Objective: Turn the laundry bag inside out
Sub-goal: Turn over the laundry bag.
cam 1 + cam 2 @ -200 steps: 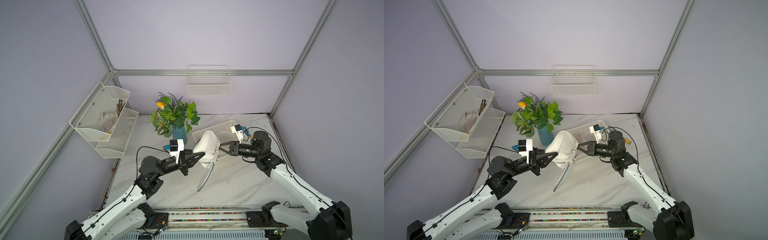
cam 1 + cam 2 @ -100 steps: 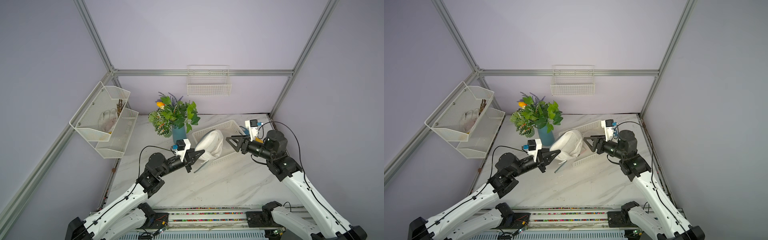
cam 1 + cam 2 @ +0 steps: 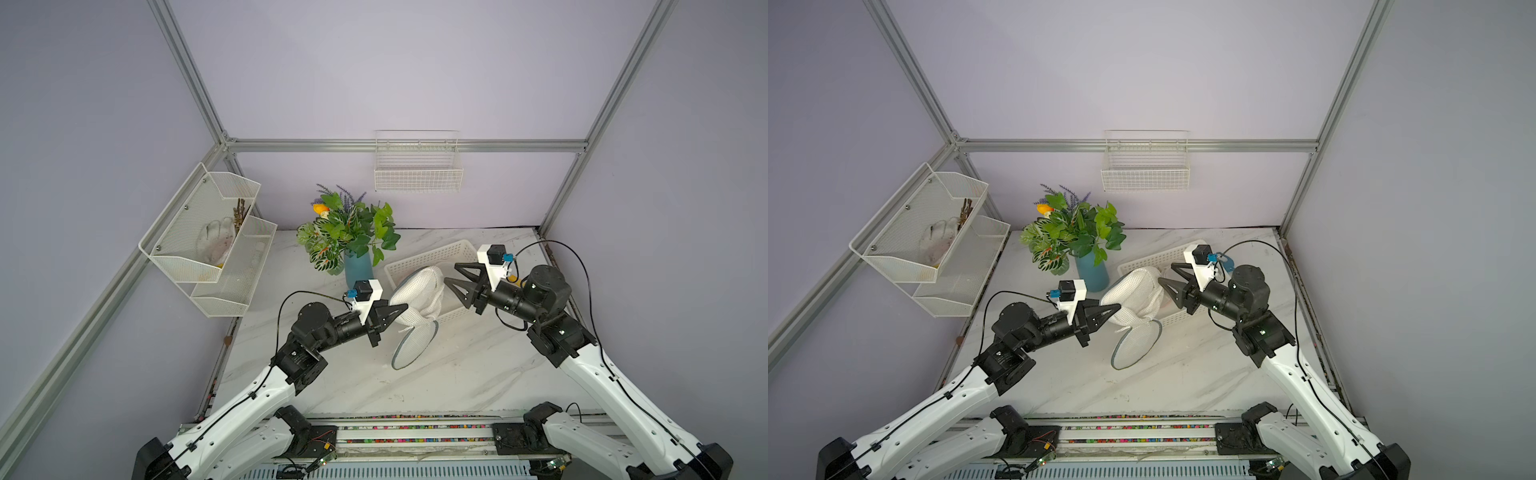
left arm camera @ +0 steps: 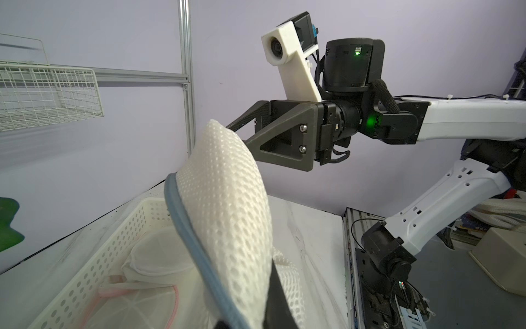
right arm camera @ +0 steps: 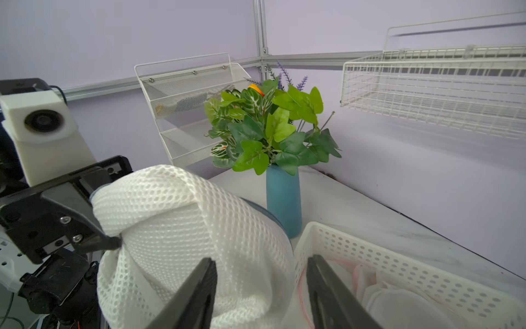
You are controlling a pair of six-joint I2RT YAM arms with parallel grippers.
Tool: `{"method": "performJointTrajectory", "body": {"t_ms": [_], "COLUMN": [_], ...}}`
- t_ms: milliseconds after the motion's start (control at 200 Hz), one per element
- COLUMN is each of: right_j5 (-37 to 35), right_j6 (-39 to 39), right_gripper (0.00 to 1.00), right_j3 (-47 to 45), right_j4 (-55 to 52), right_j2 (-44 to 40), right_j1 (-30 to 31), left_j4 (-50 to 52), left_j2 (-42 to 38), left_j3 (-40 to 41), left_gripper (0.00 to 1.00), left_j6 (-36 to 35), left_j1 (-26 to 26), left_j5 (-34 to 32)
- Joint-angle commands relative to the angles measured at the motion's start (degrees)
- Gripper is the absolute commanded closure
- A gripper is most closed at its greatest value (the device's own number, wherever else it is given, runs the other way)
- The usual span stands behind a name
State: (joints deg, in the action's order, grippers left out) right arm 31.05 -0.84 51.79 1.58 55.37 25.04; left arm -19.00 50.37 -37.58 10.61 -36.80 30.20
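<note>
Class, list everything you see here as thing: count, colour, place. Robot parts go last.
laundry bag: 1, white mesh with grey-blue trim, held over table
slotted basket: 1, white, on table behind bag
vase: 1, teal, table back
plant: 1, green, in vase
wire basket: 1, white, back wall
mesh rack: 1, white, two tiers, left wall
table: 1, white marble
left tool: 1, black, shut on bag
right tool: 1, black, open, by bag

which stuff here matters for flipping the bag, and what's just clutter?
Job: bag; left tool, shut on the bag; right tool, open beside it.
Clutter: vase; tray; wall basket; rack.
</note>
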Motion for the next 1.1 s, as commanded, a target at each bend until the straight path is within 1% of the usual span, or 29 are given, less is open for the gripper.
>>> {"method": "performJointTrajectory", "body": {"t_ms": [0,75,195,210,275,280,385,510,585,640,645,655,755,845,905,960,1025,1095], "right_j5": [-4.05,-6.43,-9.06,-9.66,-11.18,-11.53,-14.49,-15.21,-11.97,-7.84,-7.01,-6.64,-1.50,-1.12,-3.72,-6.93,-7.41,-8.22], "right_j6": [-4.87,-4.78,-3.74,-3.53,-3.08,-3.02,-2.66,-3.10,-3.96,-4.43,-4.50,-4.51,-4.11,-2.56,-0.62,1.72,4.64,7.99], "right_gripper": [0.45,0.51,0.71,0.75,0.86,0.88,1.00,1.00,1.00,1.00,0.98,0.98,0.87,0.79,0.75,0.69,0.64,0.58], "right_j3": [-0.47,-0.29,-0.48,-0.54,-1.02,-1.06,-1.84,-1.55,-0.80,-0.26,-0.23,-0.07,0.50,-0.23,-0.99,-1.51,-1.54,-1.36], "right_j4": [6.11,7.02,7.34,7.30,6.97,6.84,5.64,2.23,-0.96,-4.13,-4.81,-5.09,-8.90,-10.06,-10.44,-11.32,-12.90,-15.15], "right_j2": [0.98,1.86,2.19,2.00,1.39,1.29,-0.19,-0.63,0.36,1.60,1.76,1.98,4.48,5.29,4.97,4.13,3.04,1.80], "right_j1": [3.26,4.27,4.32,4.29,4.25,4.30,4.32,3.96,3.91,3.96,3.96,3.97,3.94,3.79,3.45,2.58,1.47,1.21], "left_j4": [-2.98,-3.17,-2.51,-2.23,-0.84,-0.72,1.65,3.54,3.79,3.30,3.24,3.13,2.96,3.41,4.66,6.74,8.73,8.49], "left_j2": [0.22,0.33,0.15,0.03,-0.29,-0.32,-1.16,-1.85,-1.88,-1.92,-1.93,-1.92,-1.89,-2.23,-2.50,-2.85,-3.23,-3.49], "left_j3": [-0.11,-0.21,-0.60,-0.64,-0.99,-1.04,-1.41,-2.24,-2.85,-3.39,-3.42,-3.52,-4.65,-5.40,-5.86,-6.18,-6.28,-5.65], "left_gripper": [1.00,1.00,1.00,1.00,1.00,1.00,1.00,1.00,1.00,1.00,1.00,1.00,1.00,1.00,1.00,1.00,1.00,1.00], "left_j6": [1.21,1.25,1.24,1.15,0.18,0.10,-1.42,-2.86,-3.75,-4.36,-4.37,-4.44,-6.45,-8.73,-10.42,-11.95,-12.92,-12.52], "left_j1": [0.24,0.23,0.32,0.32,0.37,0.39,0.84,1.70,1.99,2.08,2.08,2.08,2.08,2.23,2.42,2.52,2.63,2.70], "left_j5": [2.09,2.48,2.93,2.97,3.28,3.28,4.28,7.74,11.61,14.60,14.83,15.38,19.55,21.30,19.62,14.67,8.22,5.06]}}
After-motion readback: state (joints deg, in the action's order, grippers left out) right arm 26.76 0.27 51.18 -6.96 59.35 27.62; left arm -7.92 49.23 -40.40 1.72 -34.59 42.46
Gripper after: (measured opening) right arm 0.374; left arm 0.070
